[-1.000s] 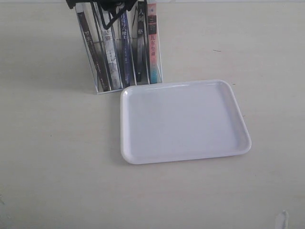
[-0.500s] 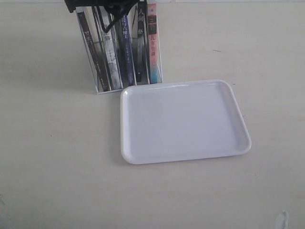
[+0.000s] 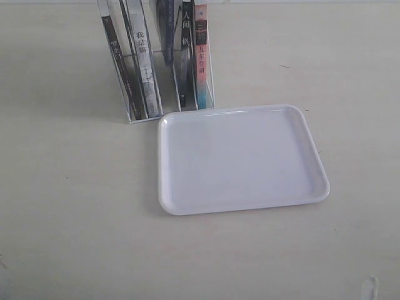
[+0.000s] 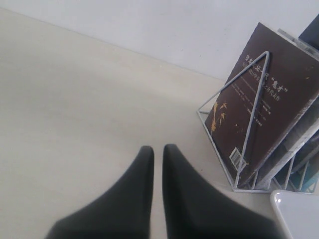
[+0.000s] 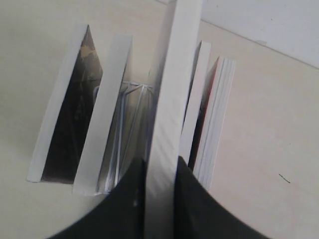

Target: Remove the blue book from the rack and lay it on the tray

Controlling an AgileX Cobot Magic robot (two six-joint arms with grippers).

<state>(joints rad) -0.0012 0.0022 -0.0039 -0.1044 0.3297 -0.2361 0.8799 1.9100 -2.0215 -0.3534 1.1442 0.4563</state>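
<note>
The blue book [image 3: 165,31] hangs partly lifted out of its slot in the rack [image 3: 132,114], and its upper part runs off the top of the exterior view. My right gripper [image 5: 160,172] is shut on the book's white page edge [image 5: 172,94], seen from above; it is outside the exterior view. The white tray [image 3: 240,159] lies flat in front of the rack with nothing on it. My left gripper [image 4: 158,149] hovers over bare table beside the rack [image 4: 249,149], shut with only a thin gap and nothing between its fingers.
Other books stand in the rack: a dark-spined one [image 3: 115,56], a white-spined one [image 3: 145,62], a black-spined one [image 3: 185,56] and a pink-red one [image 3: 200,53]. A brown-covered book [image 4: 269,99] fills the slot nearest the left gripper. The tray corner [image 4: 299,214] lies close by.
The right gripper closed on the blue book and rose out of the exterior view. The book has come up with it, leaving the lower part of its slot bare.
</note>
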